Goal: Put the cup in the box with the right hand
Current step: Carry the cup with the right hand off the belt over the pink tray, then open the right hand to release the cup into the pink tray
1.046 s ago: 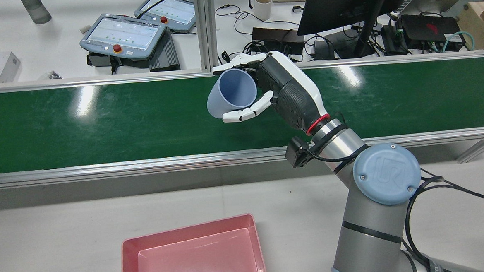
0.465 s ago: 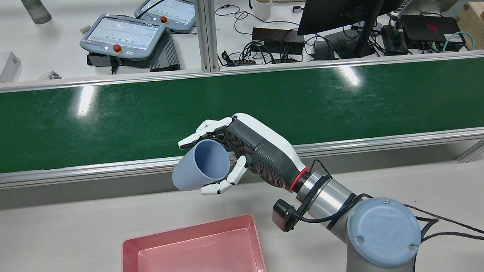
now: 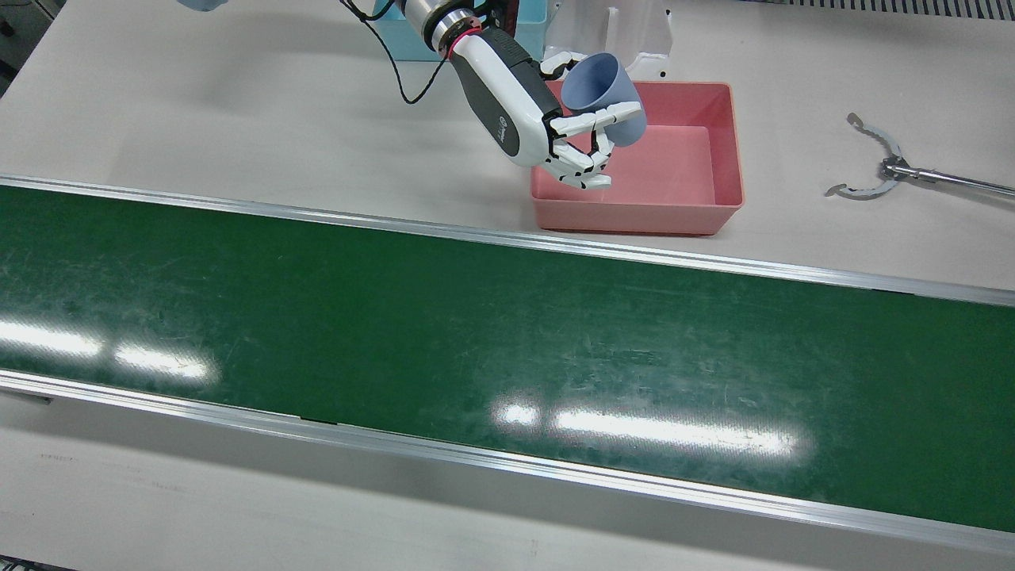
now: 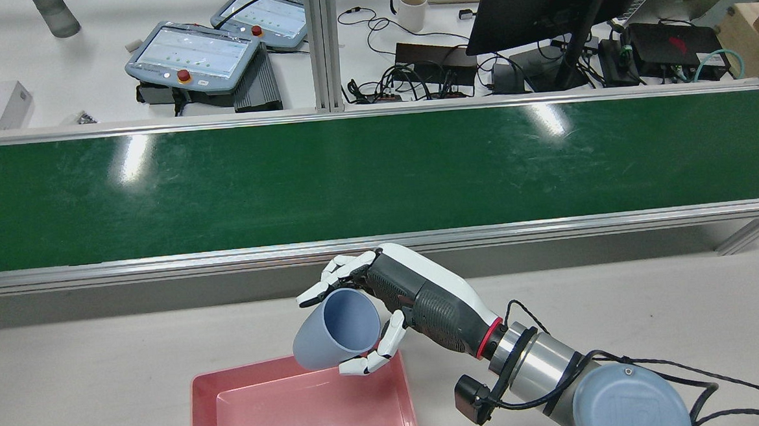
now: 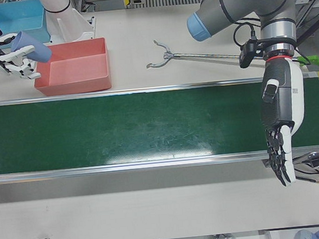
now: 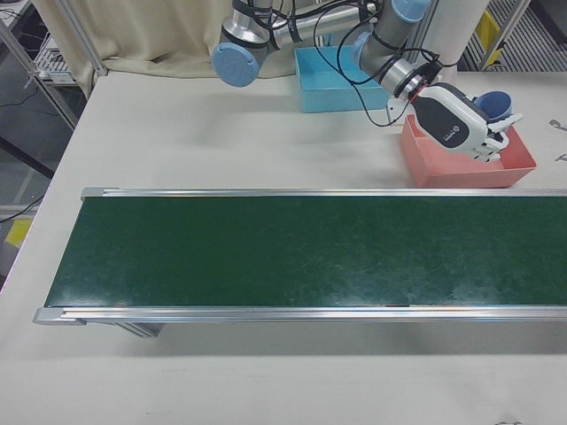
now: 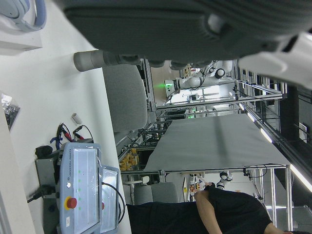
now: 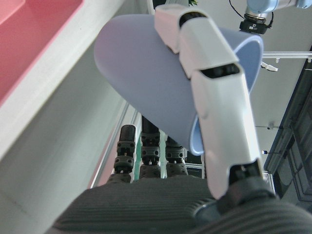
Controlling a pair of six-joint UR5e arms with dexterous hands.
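My right hand (image 4: 384,307) is shut on a pale blue cup (image 4: 337,332), held tilted with its mouth toward the arm. It hangs over the belt-side edge of the pink box (image 4: 246,402). From the front, the cup (image 3: 607,99) and right hand (image 3: 547,119) sit above the box's (image 3: 718,178) left part; the right-front view shows the same hand (image 6: 461,124) and cup (image 6: 494,104). The right hand view fills with the cup (image 8: 161,97) and a white finger (image 8: 219,87). My left hand (image 5: 282,136) hangs open over the belt's far end, fingers pointing toward the operators' side.
The green conveyor belt (image 3: 476,333) runs between the box and the operators' side. A metal grabber tool (image 3: 880,170) lies on the table beside the box. A blue bin (image 6: 332,66) stands behind the box. Monitors, teach pendants (image 4: 192,54) and cables crowd the desk beyond.
My right hand has carried the cup back from over the belt, across its near rail, and lowered it to the pink box's edge.
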